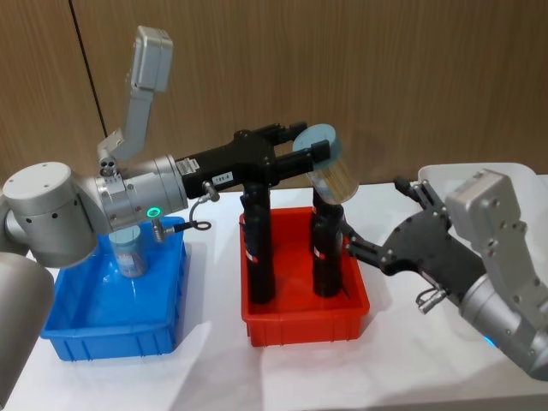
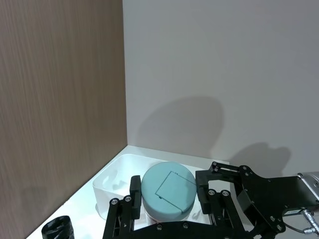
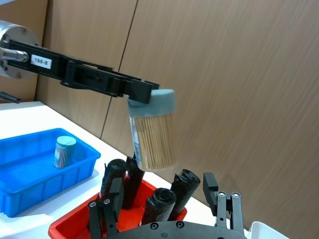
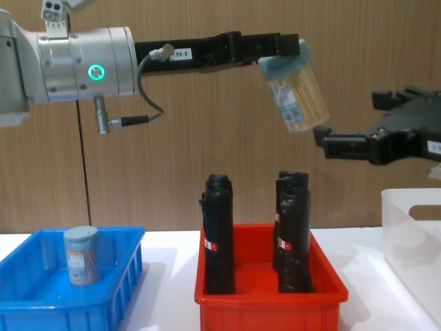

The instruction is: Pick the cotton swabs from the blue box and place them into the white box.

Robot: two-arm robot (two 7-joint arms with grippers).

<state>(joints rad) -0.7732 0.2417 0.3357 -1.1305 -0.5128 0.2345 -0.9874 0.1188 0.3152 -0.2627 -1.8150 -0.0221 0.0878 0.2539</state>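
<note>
Left pincer is clenched on the pale blue lid of a jar of cotton swabs and holds it in mid-air, tilted, with the stick-filled body hanging free under the fingers. Straight below it sits the red bin with its tall black rolls, whose tops are a clear gap beneath the jar. Back along its arm and down, the blue box has a second jar standing upright in it.

Just past the jar and a little lower, the right pincer moves with its fingers spread wide and aimed toward the jar, not touching it. Farther out on that same side, behind the right pincer, is the white box.

To me this is the carry stage: the jar is out of the blue box and about halfway across. It looks set for a handover, though the left arm might simply reach on. A handover needs the jar's free body brought squarely between the open fingers, and the right pincer must close firmly before the left lets go of the lid.
</note>
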